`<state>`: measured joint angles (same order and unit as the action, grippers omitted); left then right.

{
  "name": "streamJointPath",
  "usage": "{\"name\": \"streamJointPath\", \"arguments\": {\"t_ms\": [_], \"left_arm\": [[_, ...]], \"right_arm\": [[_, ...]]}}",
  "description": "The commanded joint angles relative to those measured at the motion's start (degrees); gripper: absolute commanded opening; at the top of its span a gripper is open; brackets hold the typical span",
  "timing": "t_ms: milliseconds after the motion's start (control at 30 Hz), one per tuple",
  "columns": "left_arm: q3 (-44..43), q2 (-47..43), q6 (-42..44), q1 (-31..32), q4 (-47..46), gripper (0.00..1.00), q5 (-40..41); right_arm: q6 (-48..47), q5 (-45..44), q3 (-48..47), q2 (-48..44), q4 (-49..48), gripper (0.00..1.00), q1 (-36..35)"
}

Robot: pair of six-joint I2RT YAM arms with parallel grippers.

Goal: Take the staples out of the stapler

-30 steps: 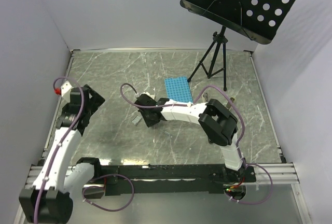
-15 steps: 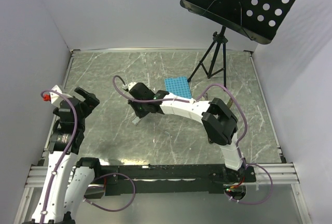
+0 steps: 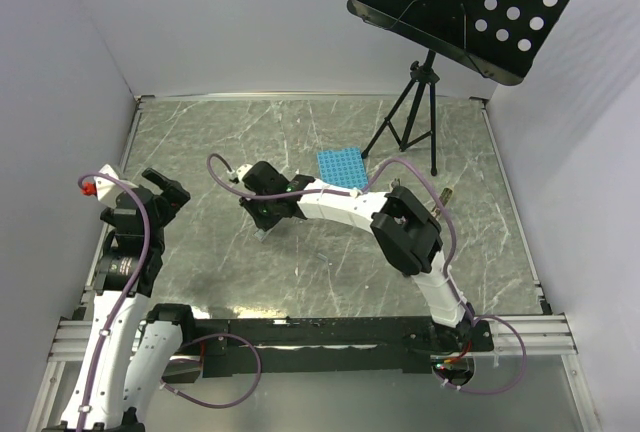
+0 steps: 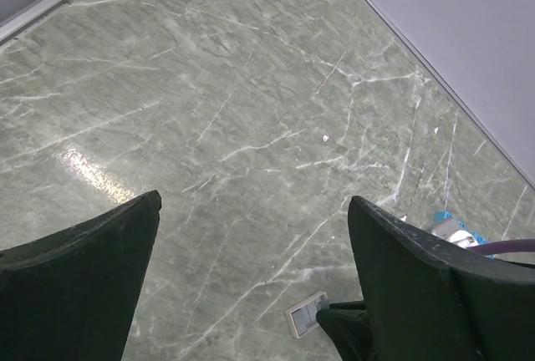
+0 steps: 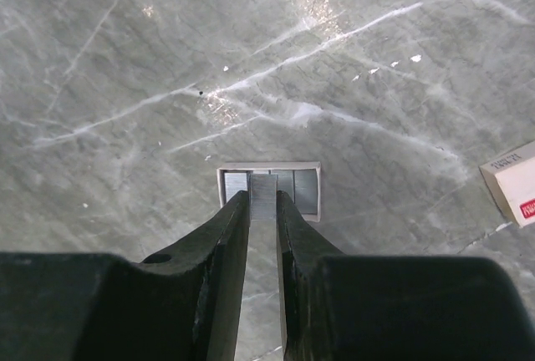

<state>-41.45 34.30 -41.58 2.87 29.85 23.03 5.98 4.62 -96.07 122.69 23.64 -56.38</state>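
My right gripper (image 5: 262, 200) is shut on a short silvery strip of staples (image 5: 264, 187). It holds the strip just above a small pale tray (image 5: 221, 184) with more staple strips lying in it. From above, that gripper (image 3: 262, 218) is left of the table's middle, with the tray (image 3: 262, 232) under its tip. In the left wrist view the same tray (image 4: 303, 314) appears beside the right gripper's dark tip. My left gripper (image 4: 255, 202) hangs open and empty over bare marble at the left side (image 3: 165, 192). The stapler is hidden from every view.
A blue rack (image 3: 342, 166) lies just behind the right arm. A black music stand on a tripod (image 3: 415, 122) fills the back right. A small tan box (image 5: 512, 181) lies on the marble to the right of the tray. Walls close the table at left, back and right.
My right arm has swung left and slightly farther away, carrying the staple strip over the tray. The left arm pulled back towards the left edge, then held still.
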Motion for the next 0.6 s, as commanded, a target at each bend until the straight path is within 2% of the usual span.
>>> {"name": "streamJointPath", "arguments": {"t_ms": [0,567], "left_arm": [[0.1,-0.3,0.2,0.2,-0.8,0.98,1.1],[0.1,-0.4,-0.3,0.2,-0.6,0.97,1.7]], "right_arm": [[-2.6,1.1,-2.8,0.3,-0.2,0.25,0.3],[-4.1,1.8,-3.1,1.9,0.8,0.25,0.4]]}}
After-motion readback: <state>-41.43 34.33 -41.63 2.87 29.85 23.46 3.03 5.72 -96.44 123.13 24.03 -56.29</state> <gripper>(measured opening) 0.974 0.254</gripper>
